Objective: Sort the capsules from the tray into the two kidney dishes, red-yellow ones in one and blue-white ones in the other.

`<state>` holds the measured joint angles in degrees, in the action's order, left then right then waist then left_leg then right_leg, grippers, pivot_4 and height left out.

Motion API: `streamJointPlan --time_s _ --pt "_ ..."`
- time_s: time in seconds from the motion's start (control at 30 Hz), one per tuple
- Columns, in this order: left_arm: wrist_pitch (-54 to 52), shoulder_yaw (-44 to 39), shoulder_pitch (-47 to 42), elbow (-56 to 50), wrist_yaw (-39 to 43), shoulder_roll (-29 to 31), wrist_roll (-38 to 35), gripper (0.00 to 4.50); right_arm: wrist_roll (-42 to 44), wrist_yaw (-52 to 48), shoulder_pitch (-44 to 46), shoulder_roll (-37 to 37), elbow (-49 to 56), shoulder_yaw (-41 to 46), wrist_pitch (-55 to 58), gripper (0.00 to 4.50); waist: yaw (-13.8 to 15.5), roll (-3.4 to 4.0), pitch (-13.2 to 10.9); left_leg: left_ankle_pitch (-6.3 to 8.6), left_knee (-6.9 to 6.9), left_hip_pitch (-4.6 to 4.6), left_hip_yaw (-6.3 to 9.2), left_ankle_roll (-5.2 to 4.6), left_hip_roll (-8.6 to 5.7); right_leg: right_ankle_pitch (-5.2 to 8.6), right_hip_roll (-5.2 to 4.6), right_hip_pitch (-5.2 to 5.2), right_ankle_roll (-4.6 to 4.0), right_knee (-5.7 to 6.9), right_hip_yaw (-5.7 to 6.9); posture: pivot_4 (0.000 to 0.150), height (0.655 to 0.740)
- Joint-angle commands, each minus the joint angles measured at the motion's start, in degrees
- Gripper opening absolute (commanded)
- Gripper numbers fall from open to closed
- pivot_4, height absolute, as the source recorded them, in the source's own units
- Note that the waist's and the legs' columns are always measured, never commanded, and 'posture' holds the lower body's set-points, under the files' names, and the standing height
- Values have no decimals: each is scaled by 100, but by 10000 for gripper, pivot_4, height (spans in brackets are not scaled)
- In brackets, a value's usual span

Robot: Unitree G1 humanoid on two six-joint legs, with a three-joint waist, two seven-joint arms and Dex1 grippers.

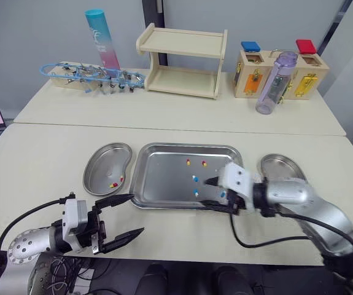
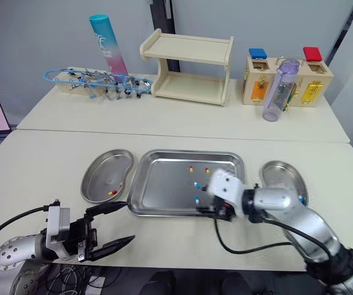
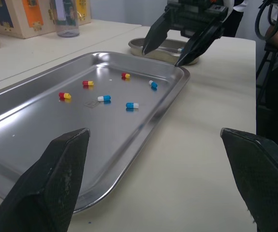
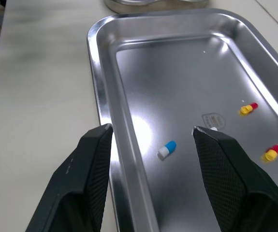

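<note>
Over the tray's (image 1: 164, 175) near right corner, the right gripper (image 4: 152, 130) hangs low with its fingers spread either side of a blue-white capsule (image 4: 167, 150), lined up for a pinch by the look of it. Two more blue-white ones and three red-yellow capsules (image 1: 188, 161) lie mid-tray. Left gripper (image 1: 137, 213) is spread too, off the tray's near left corner, probably parked there since the left dish (image 1: 105, 167) holding a couple of red-yellow ones is on its side and the right dish (image 1: 280, 167) on the other arm's. The only writing is a stamp (image 4: 211, 118) on the tray floor and print on the tall tube (image 1: 99, 37), neither readable.
</note>
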<state>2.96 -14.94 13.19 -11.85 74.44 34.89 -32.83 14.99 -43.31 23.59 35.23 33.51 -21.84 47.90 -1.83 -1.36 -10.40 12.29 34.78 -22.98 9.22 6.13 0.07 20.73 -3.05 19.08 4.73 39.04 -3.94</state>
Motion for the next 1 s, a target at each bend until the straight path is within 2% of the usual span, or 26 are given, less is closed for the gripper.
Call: streamJointPlan --time_s 0.03,0.67,0.7,0.77,1.0 --pt "78 52 4 -200 -50 -24 -74 45000 -272 322 294 -258 -241 -396 367 29493 1 -1 1 0 0 0 0 0 0 0 0 0 0 -1 0 1500 7400" --pt "361 274 17 -148 -228 -142 63 45000 -868 513 606 -707 -1285 -962 263 29493 -19 1 0 0 -1 4 -1 -1 0 0 0 3 0 3 0 1500 7400" --pt "379 283 12 -139 -244 -151 78 45000 -904 500 614 -707 -1317 -1006 233 25601 -20 1 0 0 -1 4 -1 -1 0 0 0 3 0 3 0 1500 7400" --pt "405 303 17 -134 -265 -158 95 45000 -966 459 650 -721 -1370 -1080 168 21454 -22 2 0 0 -2 4 0 -1 0 0 0 4 0 3 0 1500 7400" --pt "497 345 -52 -49 -380 -183 165 45000 -1081 231 772 -673 -1529 -1175 -92 1845 -23 2 0 0 -2 5 0 -1 0 0 1 5 0 3 0 1500 7400"
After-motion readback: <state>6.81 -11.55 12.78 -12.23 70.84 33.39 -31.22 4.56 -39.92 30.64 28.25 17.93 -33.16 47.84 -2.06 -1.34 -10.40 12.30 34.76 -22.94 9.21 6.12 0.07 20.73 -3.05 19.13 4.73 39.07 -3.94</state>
